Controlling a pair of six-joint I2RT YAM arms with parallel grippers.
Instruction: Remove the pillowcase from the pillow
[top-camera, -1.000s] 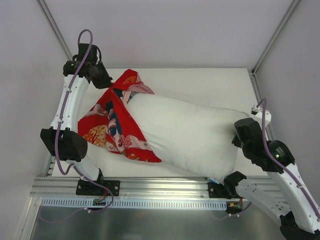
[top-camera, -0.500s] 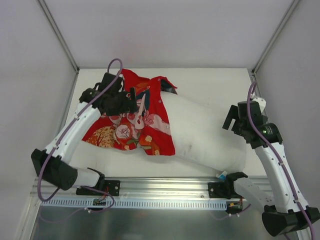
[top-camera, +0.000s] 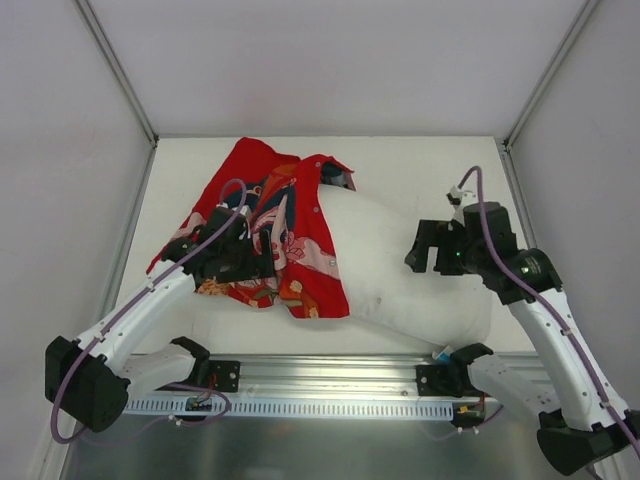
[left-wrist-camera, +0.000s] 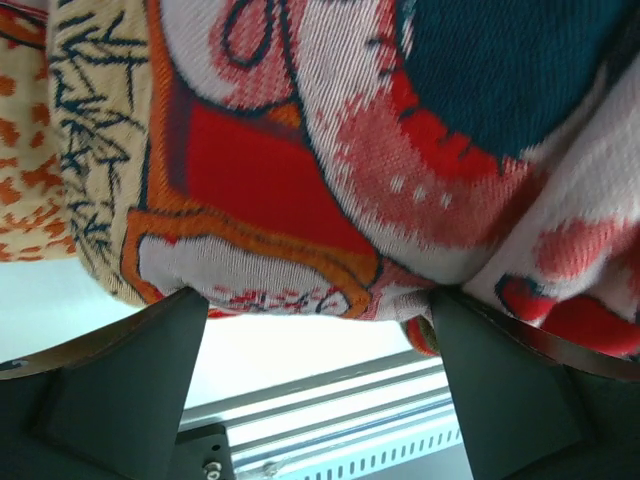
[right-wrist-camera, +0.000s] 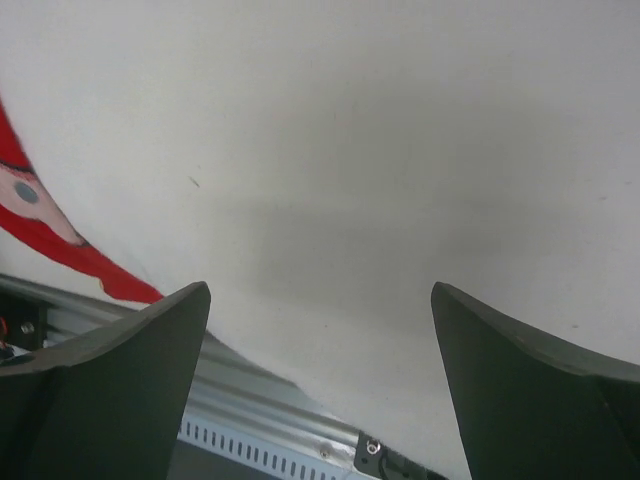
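The red printed pillowcase lies crumpled over the left end of the white pillow, which stretches to the right with a small blue tag at its near corner. My left gripper stands open over the pillowcase's near edge. In the left wrist view the patterned fabric fills the top, and the left gripper has only its hem at the fingertips. My right gripper hovers open above the pillow's right half. The right wrist view has the right gripper open over plain white pillow and a red strip of pillowcase.
The white table is bounded by grey enclosure walls at the back and sides. An aluminium rail with both arm bases runs along the near edge, close under the pillow's front.
Both grippers have gone from shut to open. The left arm swung from the far left corner down to the pillowcase's near edge; the cover dropped flatter. The right arm moved in over the pillow.
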